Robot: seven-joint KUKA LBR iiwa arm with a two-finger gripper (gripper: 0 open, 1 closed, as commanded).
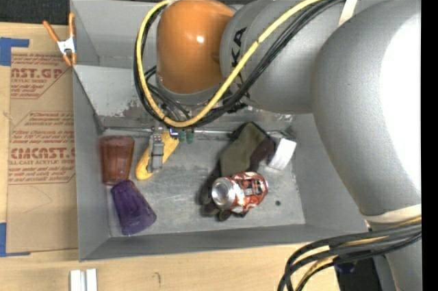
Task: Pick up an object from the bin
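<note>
My gripper (157,153) reaches down below the orange cover at the back left of the bin. Its tip is on or right against a curved yellow thing (144,168) that lies on the bin floor. Part of that yellow thing is hidden behind the gripper. Just to the left lies a brown-red translucent cup (116,158). In front of that, a purple cup (131,207) lies on its side.
A crushed red and silver can (237,191) lies in the middle front on a dark olive cloth or glove (243,148). A small white piece (282,154) sits to their right. The large grey arm covers the right side of the bin.
</note>
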